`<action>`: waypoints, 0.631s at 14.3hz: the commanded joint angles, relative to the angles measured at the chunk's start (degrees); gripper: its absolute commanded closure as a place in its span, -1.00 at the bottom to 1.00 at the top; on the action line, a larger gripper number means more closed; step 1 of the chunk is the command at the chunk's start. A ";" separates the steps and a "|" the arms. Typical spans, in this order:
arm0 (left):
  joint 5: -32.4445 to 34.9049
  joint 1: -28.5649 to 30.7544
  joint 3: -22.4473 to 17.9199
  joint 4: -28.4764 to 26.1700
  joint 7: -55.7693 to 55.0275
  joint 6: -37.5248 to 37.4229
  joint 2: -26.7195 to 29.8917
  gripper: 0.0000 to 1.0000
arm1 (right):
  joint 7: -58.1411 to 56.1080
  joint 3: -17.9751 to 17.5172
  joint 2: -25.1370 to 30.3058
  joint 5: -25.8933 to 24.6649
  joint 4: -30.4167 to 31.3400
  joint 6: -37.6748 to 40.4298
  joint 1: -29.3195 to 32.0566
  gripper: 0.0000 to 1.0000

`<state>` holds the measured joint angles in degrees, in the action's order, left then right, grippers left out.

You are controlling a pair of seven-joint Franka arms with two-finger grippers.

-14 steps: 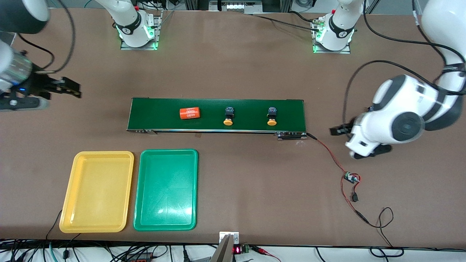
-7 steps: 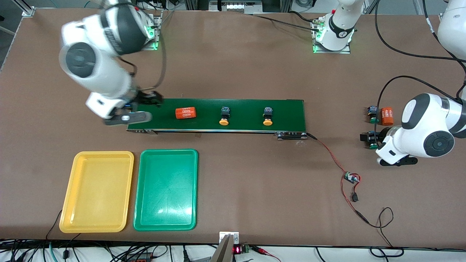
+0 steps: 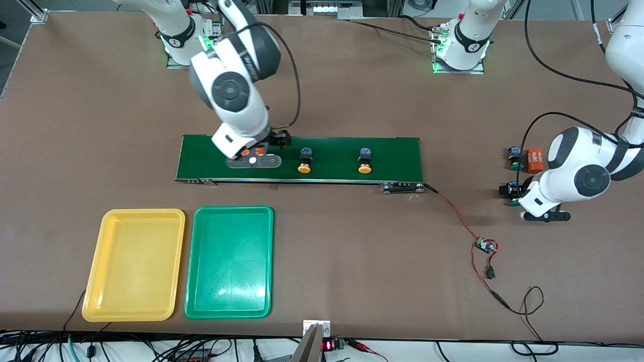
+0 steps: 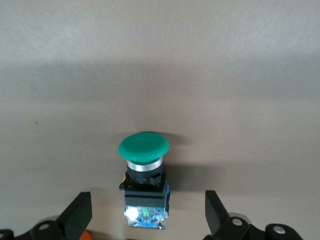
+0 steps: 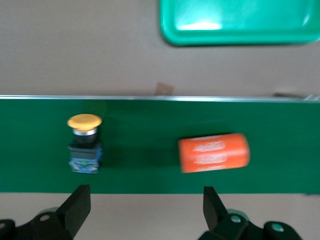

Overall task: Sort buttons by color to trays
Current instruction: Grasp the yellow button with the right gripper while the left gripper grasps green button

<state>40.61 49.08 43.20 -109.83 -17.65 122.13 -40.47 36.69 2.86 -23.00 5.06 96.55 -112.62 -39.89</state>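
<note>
Your right gripper (image 3: 274,142) hangs over the long dark-green belt (image 3: 392,151), its fingers spread and holding nothing, above an orange cylinder with white print (image 5: 214,152). That cylinder is not for sorting. The thing you want is the push-button with the yellow-orange round cap (image 3: 304,168), which lies on the belt just beside the cylinder, toward the left arm's end. A second yellow-capped push-button (image 3: 365,168) lies on the belt closer to that end.

I judge you should shift the right gripper over the first yellow button, center the fingers on its black-blue body, come down straight, and close only when the body sits between the fingers. Take care not to touch the cylinder, as it may roll.

The yellow plastic tray (image 3: 95,281) and the green plastic tray (image 3: 193,261) lie side by side, nearer to the front camera than the belt and both empty.

Your left gripper (image 3: 505,191) is low at the left arm's end of the table, released, its fingers (image 4: 80,217) astride a green-capped push-button (image 4: 144,172). Another green-capped push-button (image 3: 514,153) and a second orange cylinder (image 3: 535,159) lie near it.
</note>
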 commanded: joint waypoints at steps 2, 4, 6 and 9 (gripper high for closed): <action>1.58 1.37 0.57 -2.41 0.87 2.41 0.83 -0.92 | 7.24 0.66 -4.67 1.00 -3.12 -2.16 -3.26 -1.00; 1.49 1.28 0.66 -2.67 0.69 2.32 0.22 -0.63 | 7.87 0.66 -6.87 0.91 -4.61 -2.25 -4.22 -1.00; 1.49 1.28 0.66 -3.20 0.69 2.23 0.30 -0.33 | 7.87 0.66 -9.33 1.00 -5.76 -4.35 -4.49 -1.00; 1.49 1.28 0.92 -3.20 0.69 1.71 0.74 0.08 | 8.13 0.66 -12.50 0.91 -6.90 -7.43 -4.41 -1.00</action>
<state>40.71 49.71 43.35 -112.46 -17.48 123.82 -40.45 44.15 2.97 -32.77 5.22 92.18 -118.90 -43.74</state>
